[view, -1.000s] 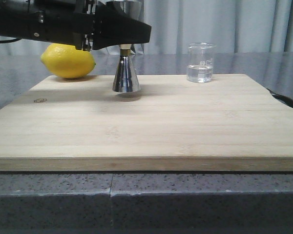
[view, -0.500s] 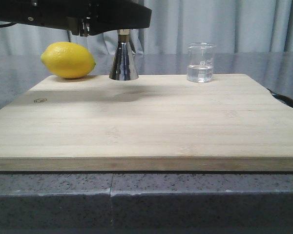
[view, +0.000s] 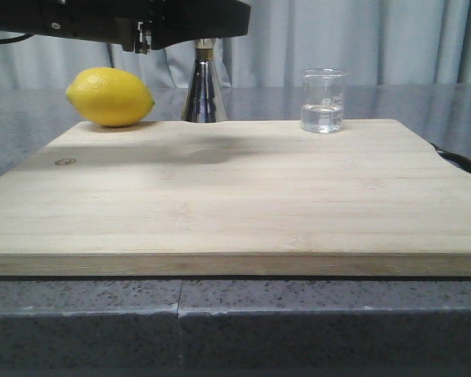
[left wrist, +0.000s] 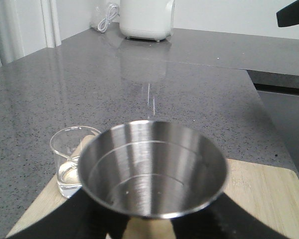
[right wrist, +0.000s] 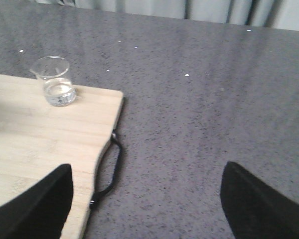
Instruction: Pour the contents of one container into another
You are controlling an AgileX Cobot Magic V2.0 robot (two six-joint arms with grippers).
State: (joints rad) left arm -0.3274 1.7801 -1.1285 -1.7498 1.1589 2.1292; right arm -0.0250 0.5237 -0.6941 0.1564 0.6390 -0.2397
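Board point(view: 243, 196) room lies open across the near and middle wood; lemon point(view: 110, 96) far left, glass beaker point(view: 323, 100) far right near its far edge. Left fingers point(left wrist: 97, 219) clamp the steel jigger point(view: 203, 90) upright, lifted between them, arm reaching level from the left. Right fingers point(right wrist: 35, 204) spread wide over the tabletop point(right wrist: 199, 109) right of the board.

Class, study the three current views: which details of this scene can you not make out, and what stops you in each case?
- Front view: upper cone of the shiny steel hourglass jigger, hidden behind the black left gripper.
- Left wrist view: the jigger's lower cone, cut off by the picture's bottom edge.
- Front view: the small clear glass beaker's printed markings, too small to read.
- Right wrist view: the right gripper's finger bases, cut off by the picture's edge.
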